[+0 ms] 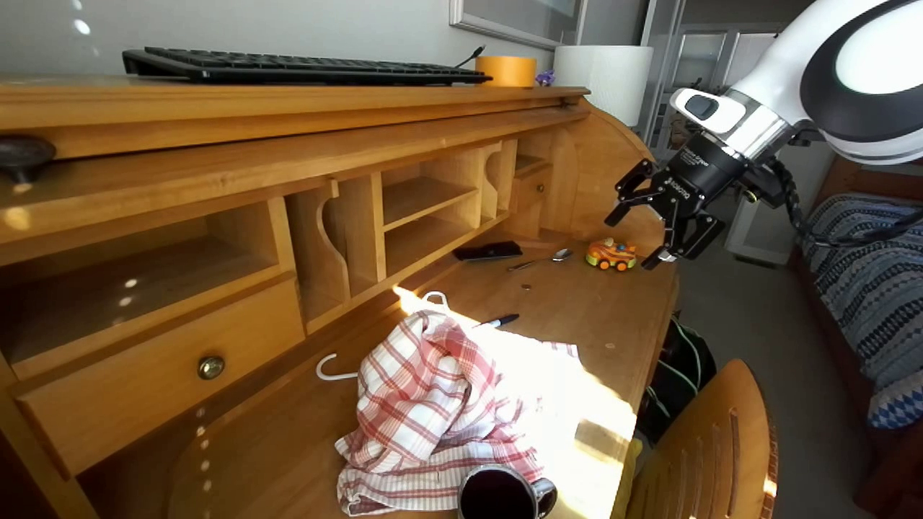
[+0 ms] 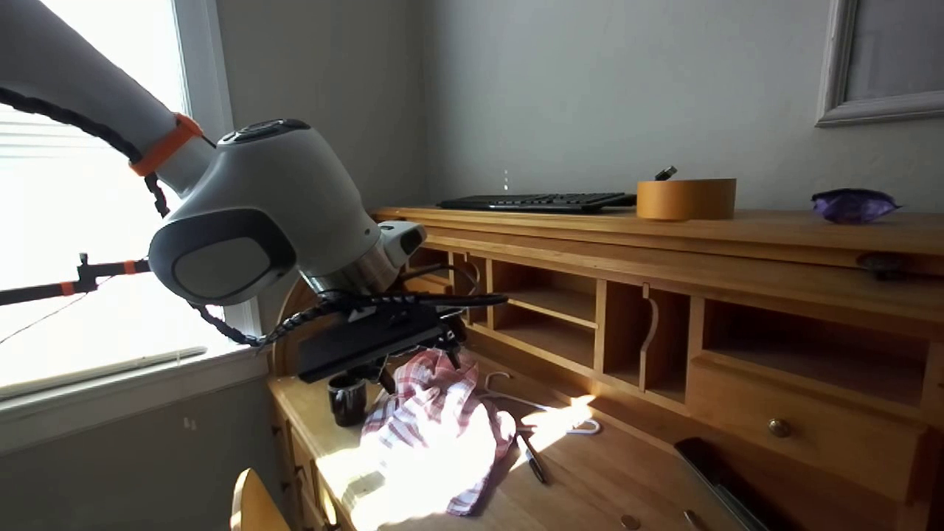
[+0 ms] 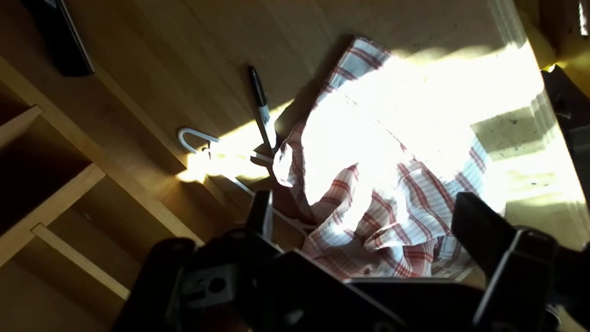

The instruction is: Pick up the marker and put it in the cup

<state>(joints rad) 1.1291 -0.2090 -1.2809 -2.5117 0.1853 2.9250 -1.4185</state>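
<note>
Claw [image 3: 363,210] | spread wide, gripping nothing | above desk [image 3: 184,60] (marker [image 3: 263,108] just beside cloth [image 3: 419,198])

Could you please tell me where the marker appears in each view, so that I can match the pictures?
In an exterior view: the marker lies a little below and right of the picture's centre.
In an exterior view: the marker lies in the lower part, slightly right of centre.
In the wrist view: the marker lies in the upper half, left of centre.
Shared landmark: the red-and-white checked cloth, close beside it in all three.
</note>
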